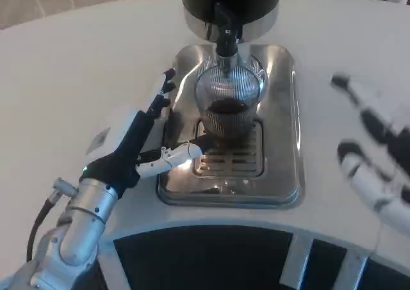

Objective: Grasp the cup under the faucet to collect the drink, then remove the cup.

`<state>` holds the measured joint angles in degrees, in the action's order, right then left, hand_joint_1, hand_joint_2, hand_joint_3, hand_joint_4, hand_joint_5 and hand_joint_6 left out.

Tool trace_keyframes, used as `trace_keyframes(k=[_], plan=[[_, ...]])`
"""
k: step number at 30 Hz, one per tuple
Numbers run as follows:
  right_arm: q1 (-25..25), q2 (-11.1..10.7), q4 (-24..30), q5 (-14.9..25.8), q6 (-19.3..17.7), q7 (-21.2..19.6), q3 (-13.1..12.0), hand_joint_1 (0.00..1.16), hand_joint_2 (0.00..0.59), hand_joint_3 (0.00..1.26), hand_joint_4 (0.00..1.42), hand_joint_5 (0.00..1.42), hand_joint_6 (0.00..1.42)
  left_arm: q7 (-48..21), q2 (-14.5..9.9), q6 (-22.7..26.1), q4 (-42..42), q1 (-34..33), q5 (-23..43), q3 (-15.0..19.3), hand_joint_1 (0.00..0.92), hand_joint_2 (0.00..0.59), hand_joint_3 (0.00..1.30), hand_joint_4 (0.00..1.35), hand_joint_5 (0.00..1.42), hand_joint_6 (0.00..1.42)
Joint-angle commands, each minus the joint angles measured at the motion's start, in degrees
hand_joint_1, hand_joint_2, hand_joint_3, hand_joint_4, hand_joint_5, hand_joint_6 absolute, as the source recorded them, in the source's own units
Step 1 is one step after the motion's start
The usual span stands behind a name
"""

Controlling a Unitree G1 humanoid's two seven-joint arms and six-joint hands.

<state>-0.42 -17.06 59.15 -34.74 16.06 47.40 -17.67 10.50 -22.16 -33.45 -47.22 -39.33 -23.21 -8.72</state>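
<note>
A clear ribbed glass cup [229, 101] with dark drink in its bottom stands on the steel drip tray [282, 143], directly under the black faucet [226, 37] of the dispenser. My left hand [150, 136] hovers at the tray's left side with its fingers spread. Its thumb reaches toward the cup's base and the other fingers point up along the tray's left edge; it holds nothing. My right hand [378, 162] is blurred at the right edge, fingers apart, well away from the cup.
The dispenser's black and silver body [230, 2] rises at the top behind the tray. The slotted grate [234, 155] lies in front of the cup. The white table's front edge [211, 223] curves below, with a dark gap under it.
</note>
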Motion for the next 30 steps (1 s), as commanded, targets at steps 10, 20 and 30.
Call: trace_keyframes(k=[10,20,30], plan=[[11.0,11.9,0.8,-1.4,-14.8,5.8,-4.7,0.00,0.586,0.00,0.00,0.00,0.00,-0.9,0.9,-1.9,-5.5,-3.4,1.0,-0.1,0.239,0.050,0.00,0.00,0.11,0.23],[15.3,17.4,0.8,-5.3,-18.3,7.6,-1.4,0.00,0.586,0.00,0.00,0.00,0.00,1.3,2.7,-6.0,-8.9,-5.8,1.3,0.6,0.298,0.060,0.00,0.00,0.17,0.31],[18.5,21.8,0.8,-9.7,-20.2,7.7,3.0,0.00,0.586,0.00,0.00,0.00,0.00,-0.6,2.6,-10.5,-12.3,-7.6,2.8,0.8,0.314,0.057,0.00,0.00,0.24,0.38]])
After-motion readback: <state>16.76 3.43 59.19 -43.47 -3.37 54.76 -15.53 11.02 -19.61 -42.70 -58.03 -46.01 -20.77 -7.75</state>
